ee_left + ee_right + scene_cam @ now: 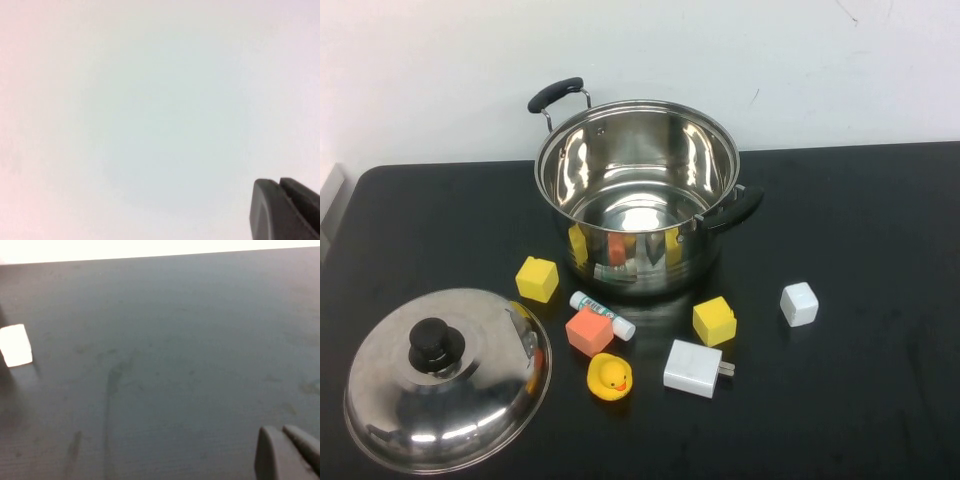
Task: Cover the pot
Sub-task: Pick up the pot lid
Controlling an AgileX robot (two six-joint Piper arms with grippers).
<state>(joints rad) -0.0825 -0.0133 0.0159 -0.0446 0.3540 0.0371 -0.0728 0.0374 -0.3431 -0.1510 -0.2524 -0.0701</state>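
Note:
The large shiny steel pot [638, 200] with two black side handles stands open and empty at the back middle of the black table. The domed steel lid [448, 378] with a black knob [432, 343] lies on the table at the front left, apart from the pot. Neither arm shows in the high view. My left gripper [278, 182] shows only in the left wrist view, its fingers together, facing a blank white surface. My right gripper [281, 430] shows only in the right wrist view, fingers together and empty, over bare black table.
In front of the pot lie two yellow blocks [537, 278] [714, 320], an orange block [589, 331], a glue stick [602, 314], a yellow duck [610, 377], a white charger [693, 368] and a white cube [799, 303], which also shows in the right wrist view [16, 345].

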